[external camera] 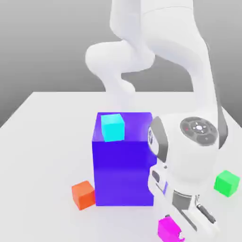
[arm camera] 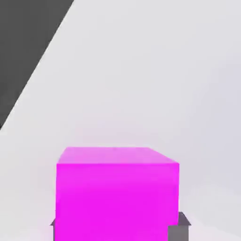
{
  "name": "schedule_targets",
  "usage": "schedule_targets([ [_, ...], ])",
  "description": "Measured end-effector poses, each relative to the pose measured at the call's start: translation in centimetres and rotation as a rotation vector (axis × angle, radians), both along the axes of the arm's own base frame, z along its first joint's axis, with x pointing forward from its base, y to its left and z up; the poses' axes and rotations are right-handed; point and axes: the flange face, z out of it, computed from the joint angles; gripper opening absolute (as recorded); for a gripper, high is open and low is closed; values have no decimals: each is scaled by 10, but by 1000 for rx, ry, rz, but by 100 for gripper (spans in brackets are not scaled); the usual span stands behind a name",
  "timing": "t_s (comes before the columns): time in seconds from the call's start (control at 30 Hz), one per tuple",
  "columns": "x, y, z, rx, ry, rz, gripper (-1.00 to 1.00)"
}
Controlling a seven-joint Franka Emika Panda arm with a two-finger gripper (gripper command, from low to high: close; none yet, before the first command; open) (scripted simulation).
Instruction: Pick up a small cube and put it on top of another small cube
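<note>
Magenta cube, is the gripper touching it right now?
Touching: the hand view shows the gripper with a finger against each of two opposite sides of the magenta cube, no gap between.

four small cubes [external camera: 112, 128] — one each colour, one big blue block [external camera: 124, 172]

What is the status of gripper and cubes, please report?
Gripper closed on magenta cube. Not yet stacked on another small cube. Large blue block stands close to the hand, possible obstacle.
</note>
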Motion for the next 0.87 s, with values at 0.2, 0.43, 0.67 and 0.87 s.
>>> schedule_targets([
  [0.2, -35, 54, 27, 32, 28, 359, -100],
  [0.43, -100, 130, 47, 52, 34, 968, -100],
  [0.67, -171, 188, 62, 16, 2, 1559, -100],
  [0.87, -177, 191, 18, 10, -2, 1613, 100],
])
